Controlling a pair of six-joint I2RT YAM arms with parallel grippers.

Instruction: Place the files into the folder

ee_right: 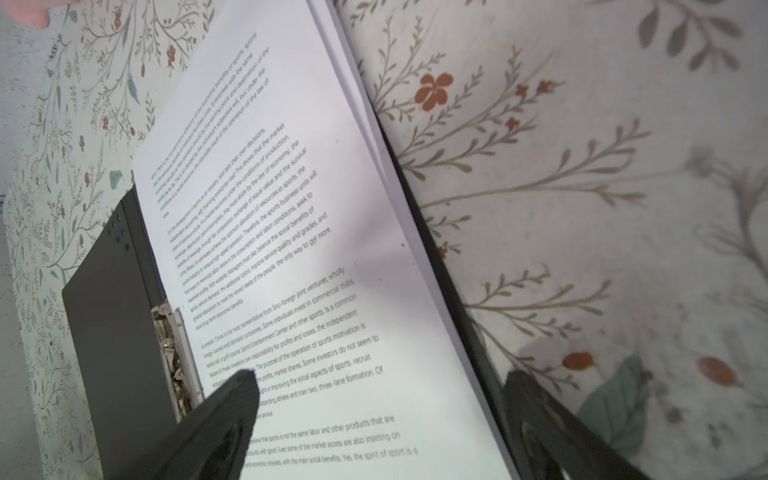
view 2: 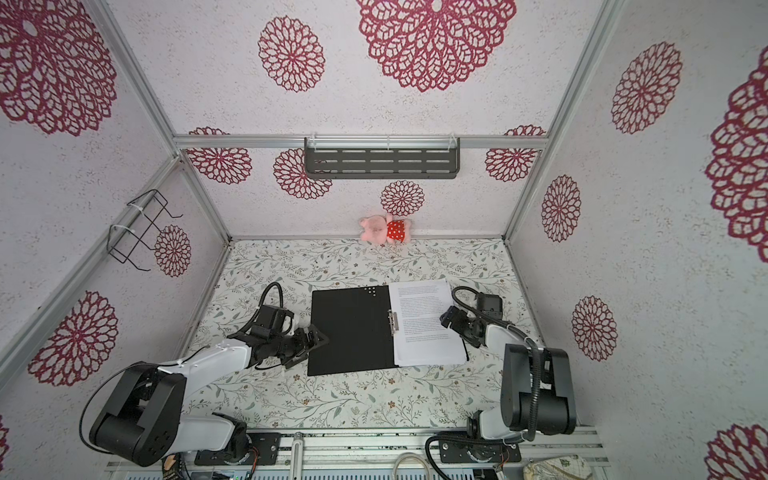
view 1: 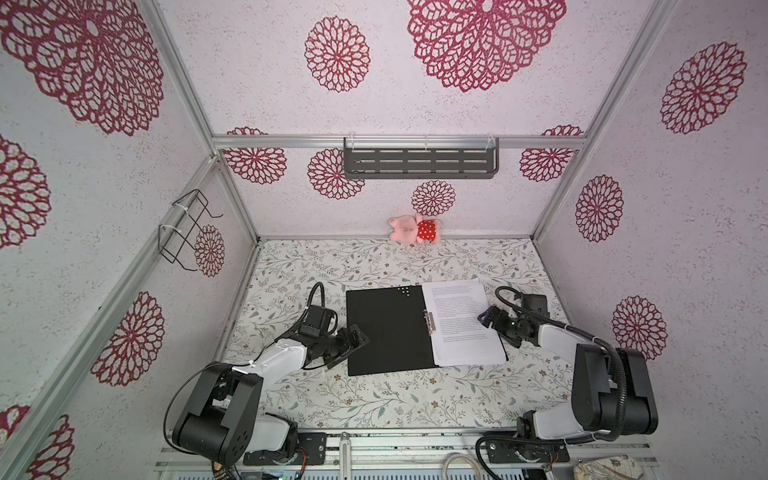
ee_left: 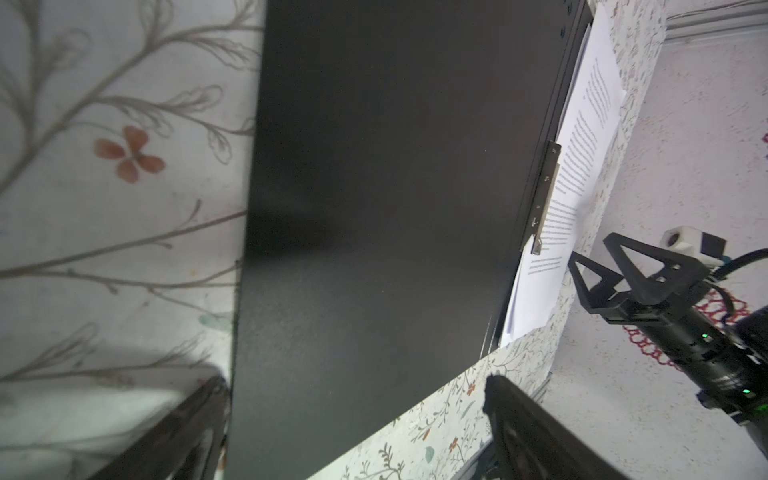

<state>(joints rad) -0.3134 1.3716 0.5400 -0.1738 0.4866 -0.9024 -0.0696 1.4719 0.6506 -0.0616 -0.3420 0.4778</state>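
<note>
Jaws spread wide on both arms, gripping nothing. Nearest, the left gripper (view 1: 360, 337) low over the left edge of the folder (view 1: 386, 332), forearm slanting in from the near-left base, elbow bent. Opposite, the right gripper (view 1: 496, 328) pointing leftward over the outer edge of the files (view 1: 461, 324), elbow raised; contact with the paper unclear. Folder open flat on the table (view 1: 374, 399), black inside up, files stacked on its right half beside the spine clip (view 1: 430, 321). Only in the right wrist view: legible print, fanned sheet edges. Whole only in both top views: plush toy (view 1: 411, 228) against the far wall.
</note>
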